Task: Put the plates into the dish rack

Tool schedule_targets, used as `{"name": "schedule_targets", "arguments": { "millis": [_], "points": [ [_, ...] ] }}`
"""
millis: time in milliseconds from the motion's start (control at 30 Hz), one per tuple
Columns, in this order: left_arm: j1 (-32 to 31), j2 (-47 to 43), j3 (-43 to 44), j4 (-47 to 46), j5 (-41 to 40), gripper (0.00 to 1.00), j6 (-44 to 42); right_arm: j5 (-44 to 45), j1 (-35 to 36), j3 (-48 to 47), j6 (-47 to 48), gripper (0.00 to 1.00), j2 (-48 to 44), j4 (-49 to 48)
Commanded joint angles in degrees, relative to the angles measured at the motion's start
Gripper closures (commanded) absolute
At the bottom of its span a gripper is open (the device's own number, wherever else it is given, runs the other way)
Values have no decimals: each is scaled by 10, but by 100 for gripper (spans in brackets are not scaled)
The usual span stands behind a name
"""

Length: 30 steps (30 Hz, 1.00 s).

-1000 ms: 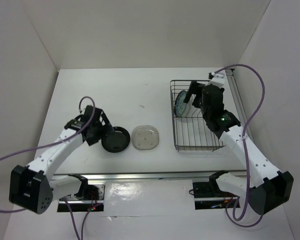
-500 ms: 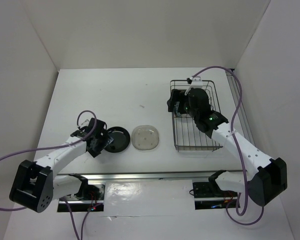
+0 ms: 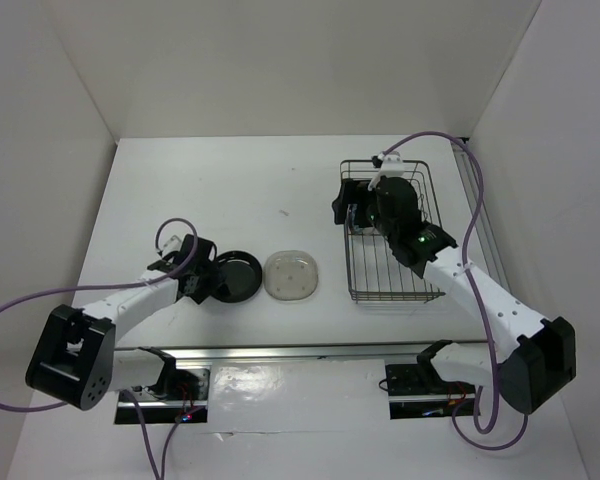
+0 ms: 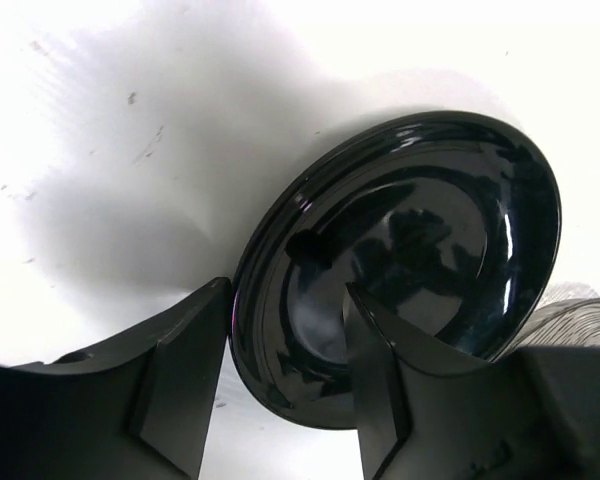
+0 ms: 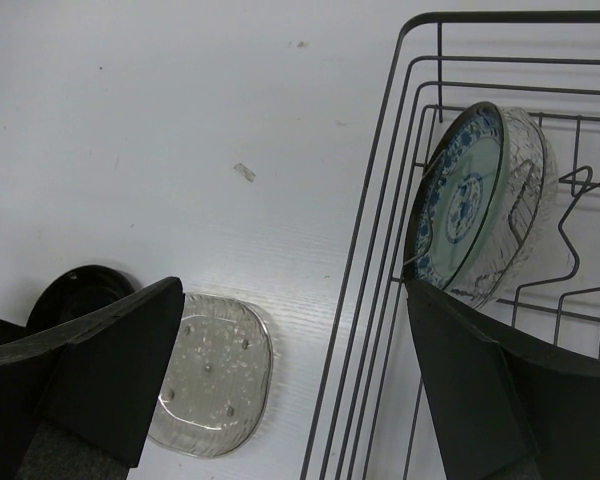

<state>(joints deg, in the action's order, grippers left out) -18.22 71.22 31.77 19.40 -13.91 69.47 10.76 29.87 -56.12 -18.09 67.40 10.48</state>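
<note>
Starting with the plates: two of them stand on edge inside the dish rack (image 5: 380, 250), which fills the right half of the right wrist view. The blue-green patterned plate (image 5: 458, 205) leans against the clear glass plate (image 5: 528, 200) just behind it, both near the top of that frame.

The other two lie flat on the white tabletop (image 3: 230, 180), left of the rack in the overhead view. The translucent grey-beige plate (image 3: 291, 274) sits near the middle of the frame. The glossy black plate (image 3: 232, 277) is just beside it on the left, and you cannot tell whether their edges touch.

Your left tool (image 4: 285, 300) is down at the black plate. In the left wrist view its two dark fingers straddle the plate's near rim at the bottom of the frame. One finger is outside the rim, over the tabletop, and the other is over the plate's inner face. A gap shows between the inner finger and the rim, so the jaws stand parted around the rim rather than pinched on it. Whether the outer finger touches the edge is unclear.

Your right tool (image 3: 348, 212) hangs over the rack's upper left corner in the overhead view, jaws spread wide with nothing between them. Its wrist view also catches the grey-beige plate at the lower left and a sliver of the black plate at the left edge.
</note>
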Motion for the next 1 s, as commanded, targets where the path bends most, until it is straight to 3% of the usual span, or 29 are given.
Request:
{"name": "schedule_targets", "arguments": {
  "millis": [0, 100, 133, 233, 267, 333, 400, 500, 800, 900, 967],
  "points": [
    [-2, 35, -7, 18, -4, 39, 16, 11, 5, 1, 9, 0, -34, -26],
    [-2, 40, -7, 24, -4, 53, 22, 11, 5, 12, 9, 0, -47, -26],
    [-2, 40, -7, 30, -4, 53, 22, 11, 5, 12, 4, 0, -54, -32],
    [-2, 40, -7, 36, -9, 70, 22, 11, 11, 18, 4, 0, -60, -32],
    [-2, 40, -7, 42, -9, 70, 22, 11, 11, 18, 4, 0, -60, -32],
    [-2, 45, -7, 42, -21, 88, 22, 11, 11, 18, 4, 0, -66, -32],
    [-2, 45, -7, 48, -27, 100, 22, 11, 11, 18, 4, 0, -66, -32],
    [-2, 38, 14, 60, -44, 100, 8, 11, 11, 18, 4, 0, -66, -32],
    [-2, -156, 108, 92, -122, 100, -138, -59, 11, 23, 9, 0, -41, -73],
    [-2, -180, 120, 44, -92, 100, -204, -123, 11, 23, 16, 0, -29, -109],
    [-2, -205, 109, 7, -27, 100, -224, -225, 11, 23, 35, 0, -22, -129]
  ]
}}
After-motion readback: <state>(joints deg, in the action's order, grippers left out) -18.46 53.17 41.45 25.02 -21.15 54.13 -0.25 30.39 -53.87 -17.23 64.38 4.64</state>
